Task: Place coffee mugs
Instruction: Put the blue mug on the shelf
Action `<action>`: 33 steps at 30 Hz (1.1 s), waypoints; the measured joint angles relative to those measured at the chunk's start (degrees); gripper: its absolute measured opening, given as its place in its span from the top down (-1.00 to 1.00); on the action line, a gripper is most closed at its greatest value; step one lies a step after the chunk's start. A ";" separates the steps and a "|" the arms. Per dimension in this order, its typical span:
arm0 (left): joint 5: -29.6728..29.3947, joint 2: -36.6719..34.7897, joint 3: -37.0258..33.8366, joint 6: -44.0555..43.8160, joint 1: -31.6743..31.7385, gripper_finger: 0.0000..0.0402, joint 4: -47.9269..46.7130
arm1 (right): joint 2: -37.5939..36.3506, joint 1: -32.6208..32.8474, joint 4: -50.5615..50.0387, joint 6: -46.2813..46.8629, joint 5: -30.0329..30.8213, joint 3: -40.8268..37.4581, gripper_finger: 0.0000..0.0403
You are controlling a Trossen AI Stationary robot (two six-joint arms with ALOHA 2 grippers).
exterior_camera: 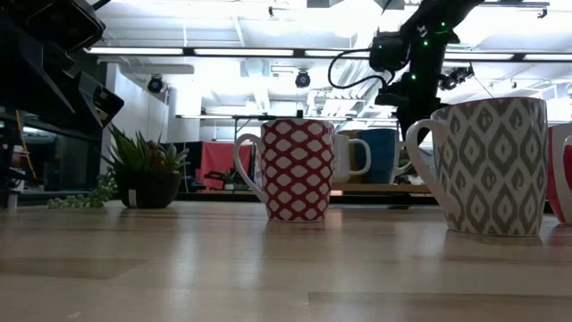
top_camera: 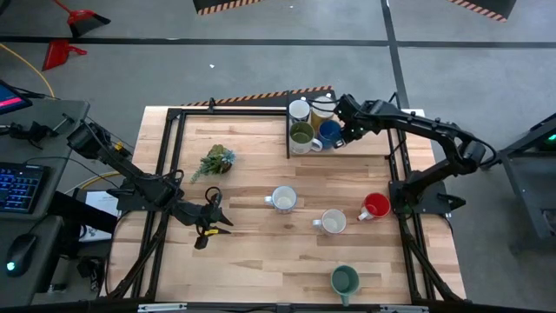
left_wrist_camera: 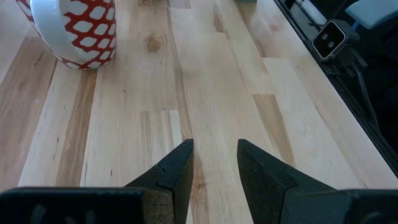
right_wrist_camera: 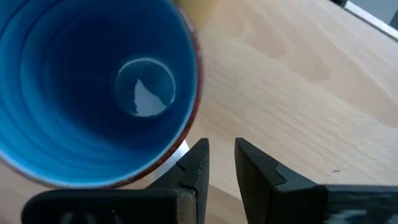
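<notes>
Four mugs stand in a black-framed tray at the far right corner: white, cream, olive green and blue. My right gripper hovers close beside the blue mug, its fingers slightly apart with nothing between them. On the table stand a red-lattice white mug, a grey-patterned mug, a red mug and a teal green mug. My left gripper is low over the table's left part, open and empty, left of the red-lattice mug. My right gripper stands next to the blue mug's rim, coming from above. I cannot tell whether a finger touches the mug. Nothing sits between the fingers.
A small leafy plant in a dark pot stands on the table's far left part. Black frame rails run along the table's left and right sides. A small camera sits at the near edge. Bare wood lies around the left gripper.
</notes>
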 joint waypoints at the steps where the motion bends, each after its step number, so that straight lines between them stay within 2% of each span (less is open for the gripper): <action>1: 0.00 0.00 0.00 0.00 0.00 0.44 0.00 | -0.01 0.25 -0.08 0.17 -0.32 0.01 0.68; 22: -0.01 0.01 0.00 0.00 0.00 0.44 0.00 | -0.02 5.59 -0.20 2.33 -1.63 0.03 0.68; 33: -0.01 0.00 0.00 -0.04 0.00 0.44 0.00 | -0.02 6.39 2.58 2.35 -3.40 0.04 0.68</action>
